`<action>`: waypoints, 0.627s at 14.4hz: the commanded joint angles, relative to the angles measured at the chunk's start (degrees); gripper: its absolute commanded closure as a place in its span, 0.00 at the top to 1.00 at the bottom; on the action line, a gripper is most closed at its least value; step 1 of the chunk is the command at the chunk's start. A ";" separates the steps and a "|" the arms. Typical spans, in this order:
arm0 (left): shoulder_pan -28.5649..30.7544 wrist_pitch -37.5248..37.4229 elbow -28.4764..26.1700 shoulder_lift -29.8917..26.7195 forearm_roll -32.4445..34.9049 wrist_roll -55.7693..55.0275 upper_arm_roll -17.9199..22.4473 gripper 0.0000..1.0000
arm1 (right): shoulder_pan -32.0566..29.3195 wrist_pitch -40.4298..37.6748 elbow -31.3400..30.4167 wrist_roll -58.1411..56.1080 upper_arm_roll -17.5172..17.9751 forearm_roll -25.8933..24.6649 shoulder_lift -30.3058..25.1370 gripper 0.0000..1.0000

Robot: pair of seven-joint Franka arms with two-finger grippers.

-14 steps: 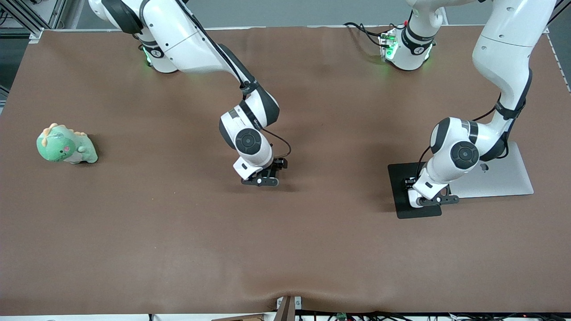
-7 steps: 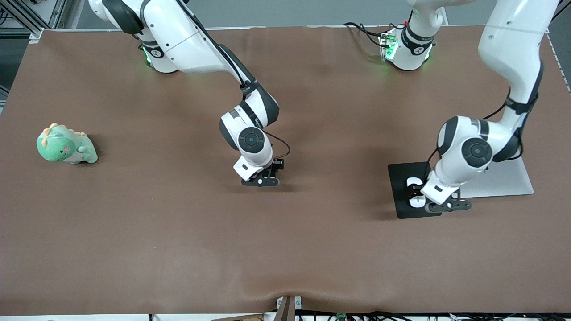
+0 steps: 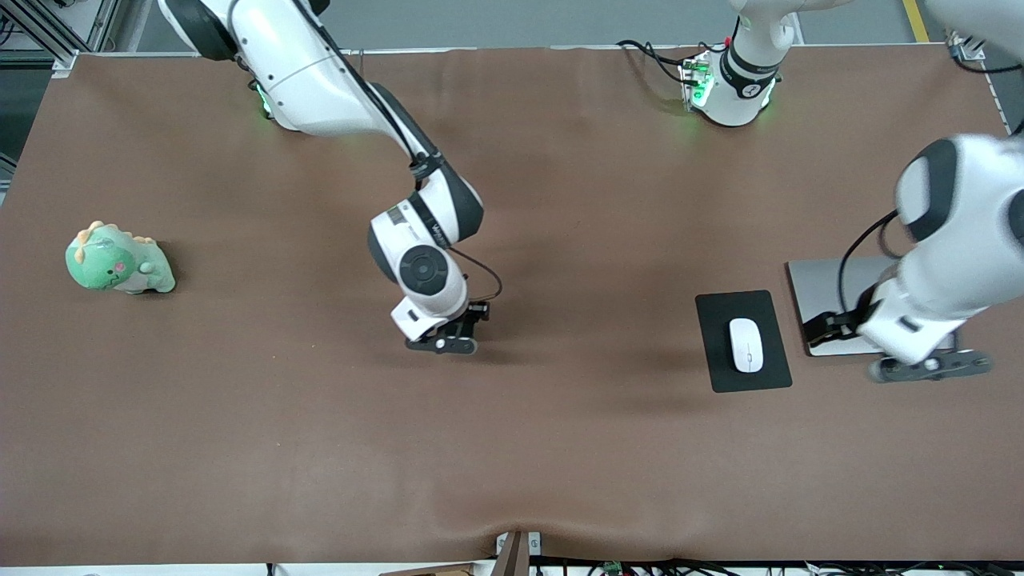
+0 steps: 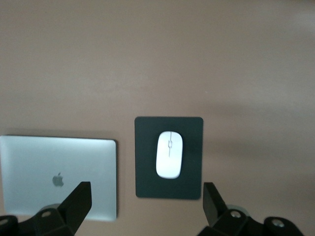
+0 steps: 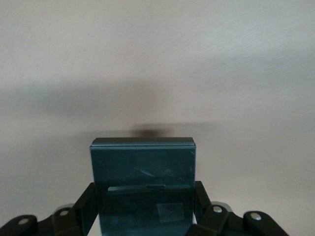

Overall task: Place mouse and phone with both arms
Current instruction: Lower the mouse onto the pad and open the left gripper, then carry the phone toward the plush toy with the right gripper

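The white mouse (image 3: pixel 745 345) lies on a black mouse pad (image 3: pixel 720 376), toward the left arm's end of the table. My left gripper (image 3: pixel 928 370) is open and empty, up over the near edge of a silver laptop (image 3: pixel 824 280), beside the pad. In the left wrist view the mouse (image 4: pixel 169 154) lies on the pad (image 4: pixel 147 182), well clear of the open gripper (image 4: pixel 145 204). My right gripper (image 3: pixel 444 344) is over the middle of the table, shut on the black phone (image 5: pixel 142 167), which it hides in the front view.
A green toy dinosaur (image 3: pixel 118 260) sits near the right arm's end of the table. The closed laptop (image 4: pixel 59 162) lies beside the mouse pad. A brown cloth (image 3: pixel 512 448) covers the table.
My left gripper let go of the mouse on the pad, rose and swung off toward the left arm's end, over the laptop. My right gripper shifted slightly toward the right arm's end and closed on the phone.
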 commanded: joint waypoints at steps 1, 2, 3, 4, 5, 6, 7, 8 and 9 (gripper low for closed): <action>0.77 -6.57 2.70 -3.53 -1.48 0.95 -0.17 1.00 | -2.90 -3.36 -1.36 0.75 0.73 -0.45 -3.13 0.00; 1.30 -7.11 2.53 -5.47 -1.83 1.21 -0.08 1.00 | -4.21 -4.49 -2.32 0.41 0.64 -0.45 -4.18 0.00; 2.26 -8.33 2.53 -7.06 -1.83 1.57 -0.25 1.00 | -5.79 -4.85 -3.90 0.05 0.73 -0.45 -5.67 0.00; 2.53 -9.56 2.62 -8.03 -1.83 2.61 -0.69 1.00 | -7.64 -4.86 -5.57 -0.21 0.82 -0.45 -7.17 0.00; 2.53 -10.36 2.62 -9.34 -1.75 4.10 -0.61 1.00 | -8.96 -5.03 -6.63 -1.52 0.90 -0.45 -8.57 0.00; 2.44 -10.89 2.53 -10.75 -2.09 5.68 -0.26 1.00 | -10.02 -5.47 -8.20 -3.88 0.91 -0.45 -9.72 0.00; 2.36 -12.20 2.18 -12.07 -2.36 7.44 0.01 1.00 | -11.68 -5.56 -10.31 -6.25 0.91 -0.45 -11.38 0.00; 1.83 -13.78 1.74 -13.30 -2.97 9.98 0.97 1.00 | -13.09 -5.39 -12.94 -8.02 0.91 -0.45 -13.23 0.00; 0.00 -15.27 1.04 -14.53 -3.58 12.18 3.50 1.00 | -14.23 -5.30 -15.14 -8.73 0.82 -0.45 -14.90 0.00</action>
